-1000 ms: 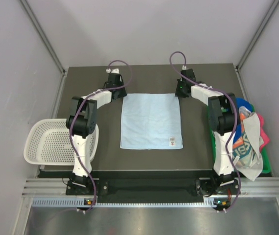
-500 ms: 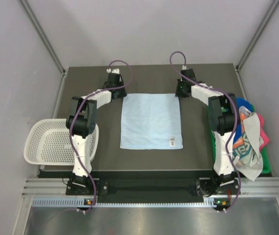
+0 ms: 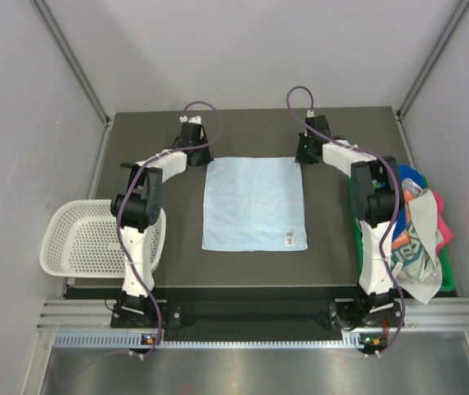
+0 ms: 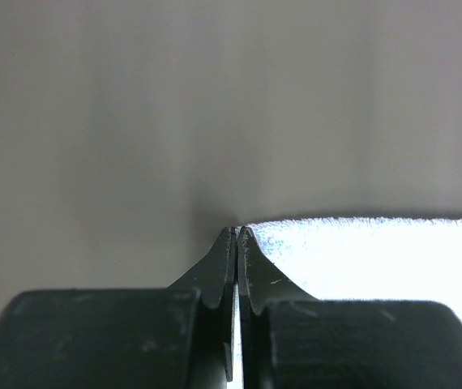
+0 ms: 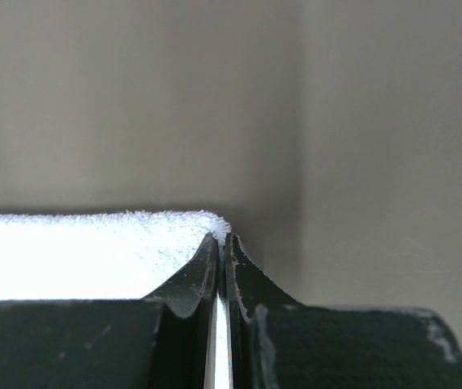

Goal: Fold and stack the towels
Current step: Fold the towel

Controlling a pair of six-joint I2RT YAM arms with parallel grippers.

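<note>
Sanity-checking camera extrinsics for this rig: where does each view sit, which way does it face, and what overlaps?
Top external: fixed above and behind the bases, facing down at the table; both arms whole, left hand and right hand at the pale blue towel's far corners.
Left wrist: on the left wrist, looking along its fingers, shut on the towel's far left corner.
Right wrist: mirrored, fingers shut on the far right corner.
Shared: all three see the towel's far edge.
</note>
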